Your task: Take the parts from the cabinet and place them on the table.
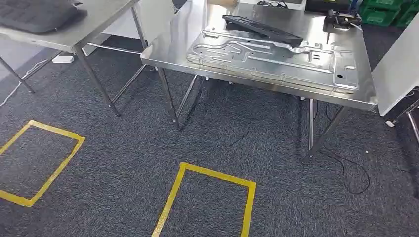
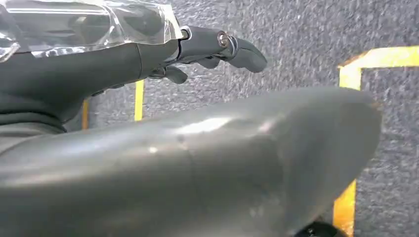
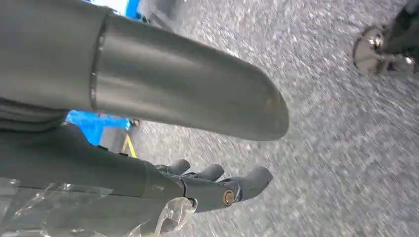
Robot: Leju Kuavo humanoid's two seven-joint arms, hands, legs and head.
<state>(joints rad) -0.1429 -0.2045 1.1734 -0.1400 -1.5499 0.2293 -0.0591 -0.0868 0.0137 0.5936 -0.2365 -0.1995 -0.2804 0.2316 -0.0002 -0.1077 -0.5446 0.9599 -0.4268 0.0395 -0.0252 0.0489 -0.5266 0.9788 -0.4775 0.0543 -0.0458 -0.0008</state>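
A large stamped silver metal panel (image 1: 272,59) lies flat on the steel table (image 1: 363,101) ahead of me. A long black ribbed part (image 1: 262,27) lies slanted across the panel's far edge. In the left wrist view my left hand (image 2: 163,59) hangs over the grey carpet, fingers (image 2: 227,47) stretched out, thumb apart, holding nothing. In the right wrist view my right hand (image 3: 188,185) hangs over the carpet in the same way, fingers (image 3: 242,185) extended and nothing in them.
A second steel table (image 1: 94,22) at the left carries a dark grey moulded part (image 1: 34,15). Two yellow tape squares (image 1: 207,197) (image 1: 39,163) mark the carpet before the tables. A white panel (image 1: 400,64) stands at the right, green crates (image 1: 385,12) behind it.
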